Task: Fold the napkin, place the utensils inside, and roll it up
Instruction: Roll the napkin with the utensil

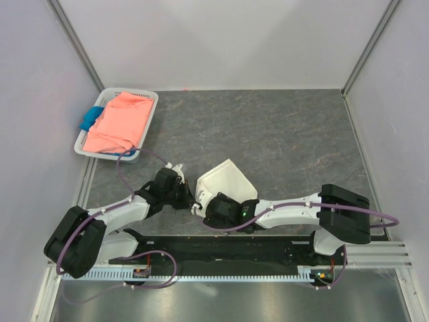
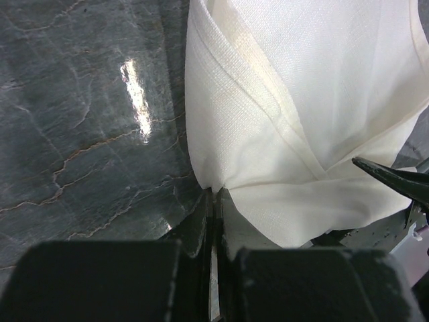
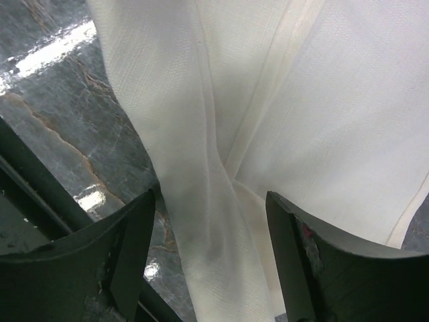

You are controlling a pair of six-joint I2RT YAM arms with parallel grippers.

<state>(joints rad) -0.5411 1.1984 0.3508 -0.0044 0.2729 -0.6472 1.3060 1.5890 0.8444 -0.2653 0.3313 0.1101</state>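
Status: napkin (image 1: pixel 226 180) lies partly folded on table (image 1: pixel 281 134), near edge, between both grippers; left gripper (image 2: pixel 213 198) pinched shut on its corner; right gripper (image 3: pixel 211 228) wide apart, straddling a fold, not clamping.

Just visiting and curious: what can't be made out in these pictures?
The spoon: in no view; maybe under the napkin, cannot tell.
Napkin's near edge: top view, hidden by the right arm.
The blue cloth: top view, mostly under the salmon-pink cloth in the basket.
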